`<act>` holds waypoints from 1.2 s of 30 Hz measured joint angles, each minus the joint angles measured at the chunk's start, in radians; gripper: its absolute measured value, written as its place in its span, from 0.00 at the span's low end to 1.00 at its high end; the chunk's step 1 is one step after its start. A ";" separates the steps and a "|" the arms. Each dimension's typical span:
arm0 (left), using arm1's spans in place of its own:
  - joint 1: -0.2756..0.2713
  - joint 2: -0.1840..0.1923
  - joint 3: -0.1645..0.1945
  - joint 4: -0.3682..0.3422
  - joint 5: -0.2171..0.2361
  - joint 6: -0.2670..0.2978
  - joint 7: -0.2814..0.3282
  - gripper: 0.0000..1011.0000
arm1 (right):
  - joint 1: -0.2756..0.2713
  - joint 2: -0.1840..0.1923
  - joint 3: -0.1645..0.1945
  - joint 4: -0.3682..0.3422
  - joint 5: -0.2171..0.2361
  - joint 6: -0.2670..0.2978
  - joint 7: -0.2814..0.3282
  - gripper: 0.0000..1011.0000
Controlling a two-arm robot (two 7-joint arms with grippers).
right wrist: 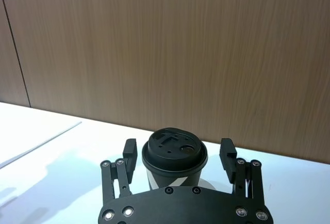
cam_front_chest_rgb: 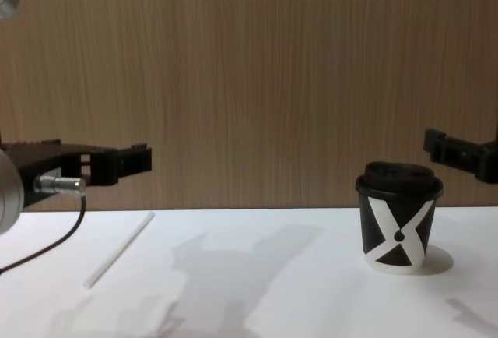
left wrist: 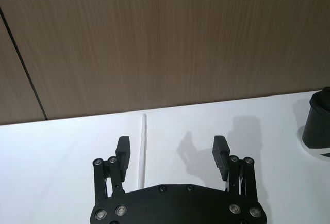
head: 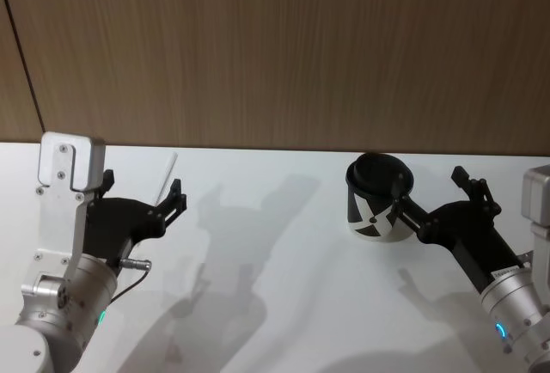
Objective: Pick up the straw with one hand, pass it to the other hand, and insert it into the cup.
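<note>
Your left hand (head: 143, 182) reaches forward on the left side, low and held level, with its fingers spread wide apart. Your right hand (head: 430, 182) reaches forward on the right side, its fingers also wide apart.

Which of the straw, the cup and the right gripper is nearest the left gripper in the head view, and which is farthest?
1. The straw, on the table at the left gripper.
2. The cup, right of centre.
3. The right gripper, just beyond the cup, at the right.
</note>
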 joint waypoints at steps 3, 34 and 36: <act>0.011 -0.009 -0.003 -0.001 0.000 0.006 0.008 0.99 | 0.000 0.000 0.000 0.000 0.000 0.000 0.000 0.99; -0.121 -0.045 0.020 0.241 0.047 -0.024 -0.048 0.99 | 0.000 0.000 0.000 0.000 0.000 0.000 0.000 0.99; -0.125 -0.054 0.018 0.254 0.048 -0.028 -0.042 0.99 | 0.000 0.000 0.000 0.000 0.000 0.000 0.000 0.99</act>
